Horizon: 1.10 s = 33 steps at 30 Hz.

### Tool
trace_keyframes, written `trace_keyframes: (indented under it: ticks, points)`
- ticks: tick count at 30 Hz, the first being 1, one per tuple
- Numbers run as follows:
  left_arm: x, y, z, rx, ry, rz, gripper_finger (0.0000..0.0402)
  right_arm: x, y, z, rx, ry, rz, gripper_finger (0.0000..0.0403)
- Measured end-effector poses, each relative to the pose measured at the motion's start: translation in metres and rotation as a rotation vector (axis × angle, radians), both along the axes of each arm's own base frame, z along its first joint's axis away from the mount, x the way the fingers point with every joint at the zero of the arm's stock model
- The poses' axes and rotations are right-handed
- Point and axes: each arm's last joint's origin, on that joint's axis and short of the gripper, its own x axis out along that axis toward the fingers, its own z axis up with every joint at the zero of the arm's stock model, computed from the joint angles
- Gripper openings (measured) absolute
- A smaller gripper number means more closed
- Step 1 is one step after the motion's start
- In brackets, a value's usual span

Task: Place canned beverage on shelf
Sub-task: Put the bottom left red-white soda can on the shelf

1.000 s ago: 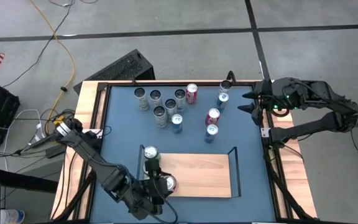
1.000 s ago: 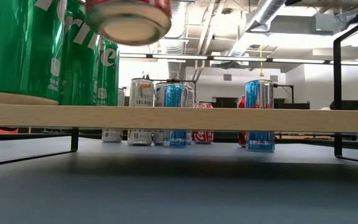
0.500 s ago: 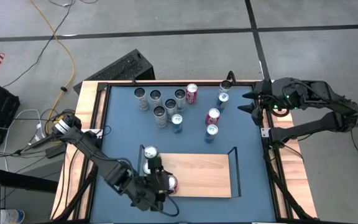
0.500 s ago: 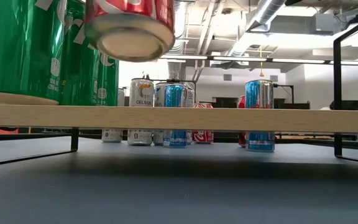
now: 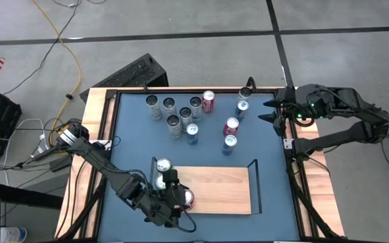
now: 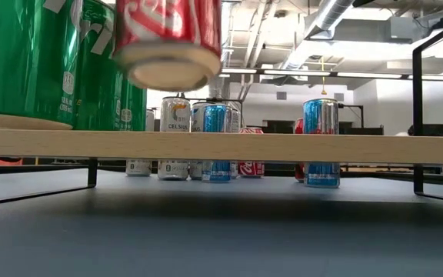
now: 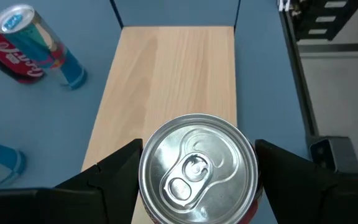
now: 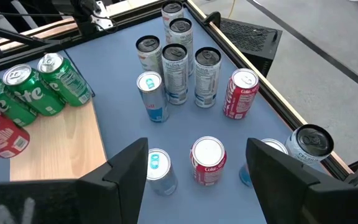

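A red cola can (image 5: 186,198) hangs just above the left end of the light-wood shelf (image 5: 221,189), and my left gripper (image 5: 179,198) is shut on it. In the low view the can (image 6: 168,38) is clear of the shelf board (image 6: 283,145). Three green cans (image 5: 161,173) stand on their bases on the shelf's left end, beside the red can. My right gripper (image 5: 269,111) is open and empty at the table's far right edge. Several more cans (image 5: 188,111) stand on the blue tabletop beyond the shelf. My left gripper pinches the red can's side wall (image 7: 146,186) between its two fingers (image 7: 114,174), one on each side, just below the rim. The fingers come slanting down from the table's near left. The can is about upright, top up, lifted clear of the shelf board.
The right part of the shelf board (image 7: 173,74) is bare wood. Black rails (image 5: 254,177) rise at its short ends. Silver, blue and red cans (image 8: 179,68) stand in a group on the far half of the tabletop (image 5: 134,135).
My left gripper has gone down toward the shelf board with the red can and a little toward the table's far edge. The can is lower over the board than before and still clear of it.
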Motion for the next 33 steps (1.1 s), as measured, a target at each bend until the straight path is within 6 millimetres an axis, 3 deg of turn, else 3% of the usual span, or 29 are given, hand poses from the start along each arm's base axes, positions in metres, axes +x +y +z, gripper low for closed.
trace_keyframes:
  ticks: [33]
  points:
    - [-0.0059, 0.002, -0.0054, 0.063, 0.008, -0.074, 0.0263, 0.0, 0.0, 0.0, 0.001, 0.0, 0.0, 0.0256]
